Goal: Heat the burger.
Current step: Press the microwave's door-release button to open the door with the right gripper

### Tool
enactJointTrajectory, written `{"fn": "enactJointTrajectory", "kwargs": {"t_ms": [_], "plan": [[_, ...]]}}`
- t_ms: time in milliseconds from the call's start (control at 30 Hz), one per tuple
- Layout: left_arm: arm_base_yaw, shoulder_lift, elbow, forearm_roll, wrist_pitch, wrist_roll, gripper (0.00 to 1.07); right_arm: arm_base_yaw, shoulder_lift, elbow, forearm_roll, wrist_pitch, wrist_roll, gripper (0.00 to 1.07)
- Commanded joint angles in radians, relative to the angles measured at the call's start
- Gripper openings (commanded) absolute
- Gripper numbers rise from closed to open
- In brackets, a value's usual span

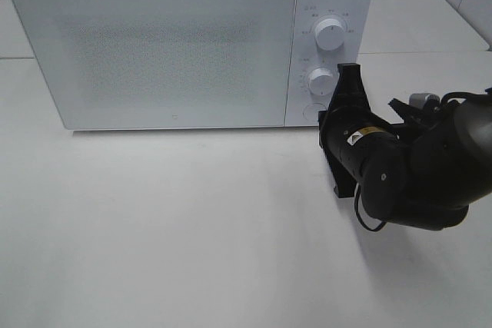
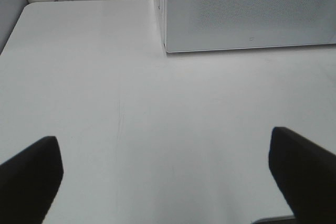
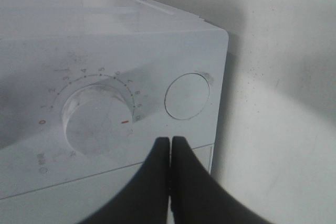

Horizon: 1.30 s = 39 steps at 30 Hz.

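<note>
A white box-shaped microwave oven (image 1: pixel 169 44) stands at the back of the plain white tabletop (image 1: pixel 192 228). Its wide frosted door (image 1: pixel 154 51) is closed. The control panel on the oven's right side carries a white upper dial (image 1: pixel 330 36), a white lower dial (image 1: pixel 320 81) and, under them, a flat round button (image 1: pixel 311 111).

The black right end effector (image 3: pixel 170 142) has its two fingers (image 3: pixel 149 182) pressed together with nothing between them. Its tip points at the control panel, close in front of it, between the lower dial and the round button. Whether the tip touches the panel cannot be told. In the exterior high view the right arm reaches in from the right edge, and the end effector lies just beside the lower dial.

The left end effector (image 2: pixel 165 150) hangs over bare tabletop in front of the oven's left corner. Its fingers (image 2: pixel 31 177) are spread wide apart and hold nothing.

The burger shows in no view. The frosted door hides the oven's inside, so its place cannot be told.
</note>
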<state>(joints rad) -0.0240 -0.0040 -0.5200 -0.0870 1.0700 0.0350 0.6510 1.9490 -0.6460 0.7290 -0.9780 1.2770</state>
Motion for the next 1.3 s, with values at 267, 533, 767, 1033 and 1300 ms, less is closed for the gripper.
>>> {"fn": "enactJointTrajectory", "kwargs": {"t_ms": [267,533,767,1033,1300], "plan": [[0.003,-0.007,0.003,-0.005,-0.003,-0.002,1.0,-0.058,0.079,-0.106,-0.041,0.052,-0.016,0.0],[0.003,-0.007,0.003,-0.005,-0.003,-0.002,1.0,-0.078,0.123,-0.154,-0.038,0.063,-0.03,0.0],[0.003,-0.007,0.003,-0.005,-0.003,-0.002,1.0,-0.092,0.129,-0.172,-0.034,0.086,-0.067,0.0],[0.003,-0.007,0.003,-0.004,-0.003,-0.002,1.0,-0.092,0.17,-0.2,-0.027,0.086,-0.05,0.0],[0.003,-0.007,0.003,-0.004,-0.003,-0.002,1.0,-0.092,0.185,-0.213,-0.011,0.079,-0.033,0.0]]}}
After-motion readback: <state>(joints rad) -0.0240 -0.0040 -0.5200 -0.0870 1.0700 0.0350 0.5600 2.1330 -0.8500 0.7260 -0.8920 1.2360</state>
